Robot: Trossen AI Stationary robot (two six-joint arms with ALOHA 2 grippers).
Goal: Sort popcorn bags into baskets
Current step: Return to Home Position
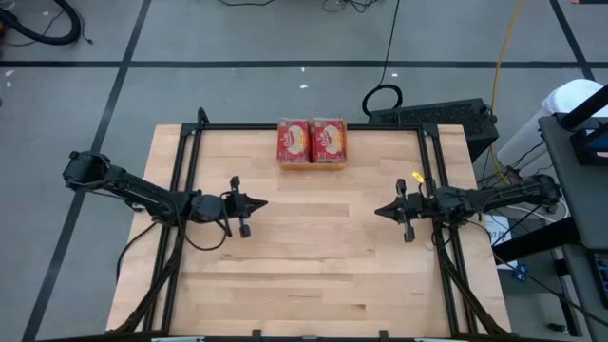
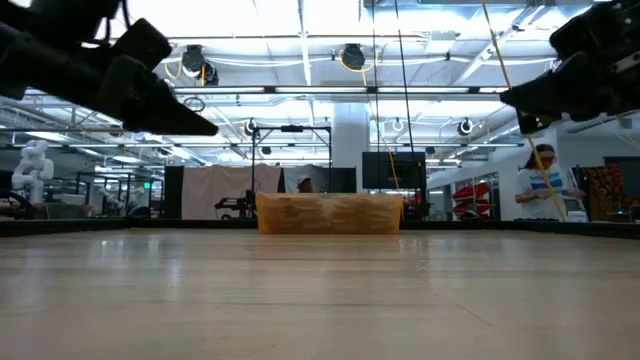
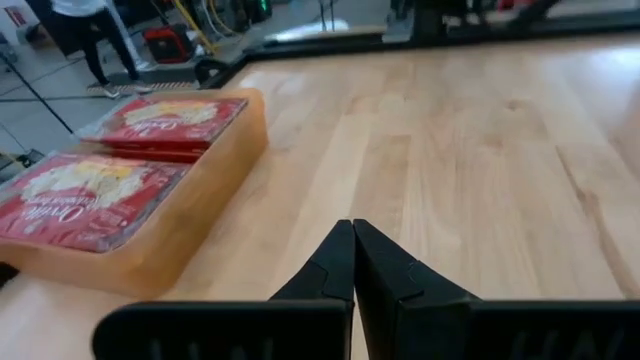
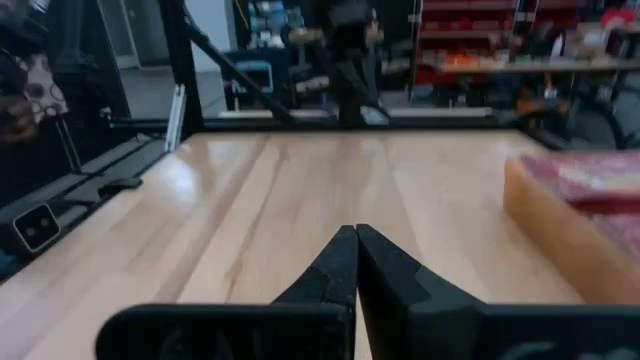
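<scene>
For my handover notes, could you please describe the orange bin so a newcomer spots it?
Find the wooden table; the orange bin sits at the middle of its far edge. It is the only container there, topped by two red popcorn packets side by side.

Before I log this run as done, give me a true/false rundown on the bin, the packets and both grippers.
1. The orange bin stands near one edge of the table, about midway between the two arms. True.
2. Some popcorn bags lie loose on the wood outside the bin. False: every one of the popcorn bags in view lies in the bin, in two stacks side by side.
3. The left gripper is shut and empty. True.
4. The right gripper holds a packet. False: the right gripper is shut on nothing.
</scene>
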